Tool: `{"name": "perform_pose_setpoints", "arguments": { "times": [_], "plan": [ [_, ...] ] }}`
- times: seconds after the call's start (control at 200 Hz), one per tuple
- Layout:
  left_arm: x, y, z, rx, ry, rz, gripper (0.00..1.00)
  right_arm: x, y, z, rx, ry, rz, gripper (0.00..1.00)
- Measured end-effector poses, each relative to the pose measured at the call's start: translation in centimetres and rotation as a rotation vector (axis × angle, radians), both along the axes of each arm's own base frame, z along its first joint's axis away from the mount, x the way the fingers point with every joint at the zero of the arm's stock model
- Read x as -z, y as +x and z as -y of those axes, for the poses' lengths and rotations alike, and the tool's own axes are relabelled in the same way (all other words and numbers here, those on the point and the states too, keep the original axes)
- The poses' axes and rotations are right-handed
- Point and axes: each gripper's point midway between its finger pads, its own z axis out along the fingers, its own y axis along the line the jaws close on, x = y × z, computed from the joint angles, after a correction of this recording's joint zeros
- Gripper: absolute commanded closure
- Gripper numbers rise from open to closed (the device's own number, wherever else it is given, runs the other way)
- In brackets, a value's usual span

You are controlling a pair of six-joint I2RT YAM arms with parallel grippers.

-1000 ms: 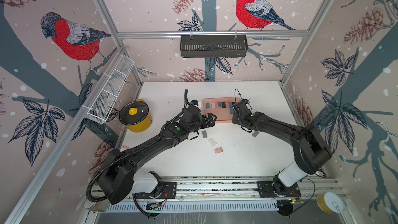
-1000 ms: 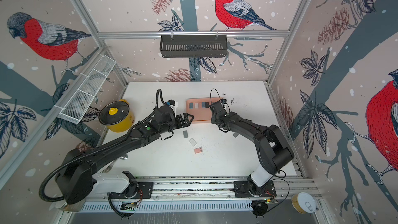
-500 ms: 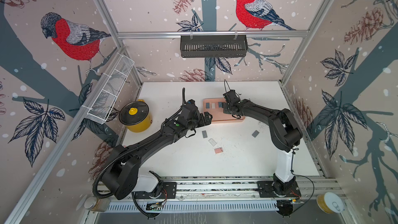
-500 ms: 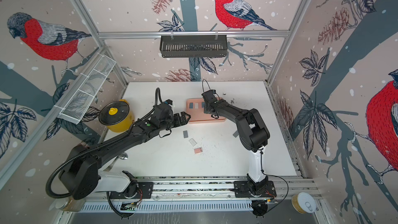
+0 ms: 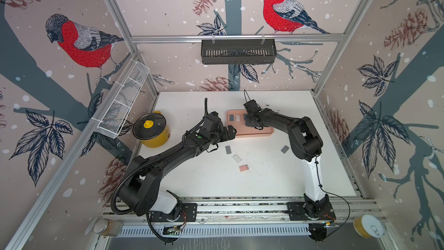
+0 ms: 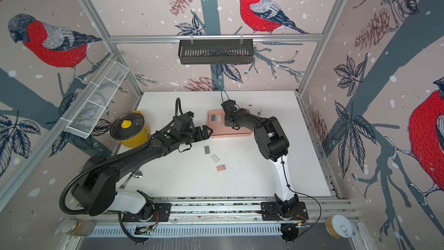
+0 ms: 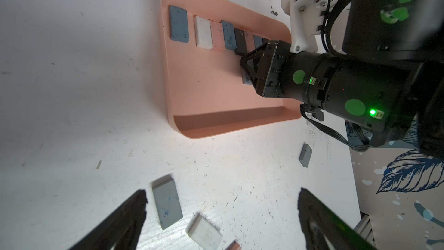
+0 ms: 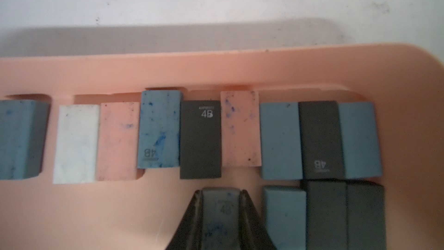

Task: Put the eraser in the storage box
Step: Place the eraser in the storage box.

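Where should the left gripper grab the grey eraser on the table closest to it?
Take the grey eraser across its two long sides, at mid-length, coming straight down. It lies flat, a low block, so only the narrow sides offer the open left gripper a hold. The white eraser lies close to one end.

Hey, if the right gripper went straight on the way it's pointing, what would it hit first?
Most likely the storage box floor: the right gripper points steeply down into it, shut on a grey eraser that looks at or close to that floor. Depth is unclear.
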Motion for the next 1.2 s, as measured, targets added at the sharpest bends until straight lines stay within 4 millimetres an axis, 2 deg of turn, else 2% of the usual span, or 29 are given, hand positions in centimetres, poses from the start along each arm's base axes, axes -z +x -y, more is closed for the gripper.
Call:
{"name": "perform_pose_setpoints", "arguments": {
  "times": [0.485, 0.865, 1.201],
  "plan": [
    [0.46, 0.04, 0.01, 0.000, 0.007, -0.010, 0.03, -0.02, 0.24, 0.20, 0.008, -0.014, 0.009, 0.63],
    [0.46, 0.04, 0.01, 0.000, 0.007, -0.010, 0.03, -0.26, 0.17, -0.08, 0.002, -0.024, 0.014, 0.62],
    [0.42, 0.04, 0.01, 0.000, 0.006, -0.009, 0.03, -0.60, -0.20, 0.08, -0.005, -0.101, 0.025, 0.60]
  ]
}}
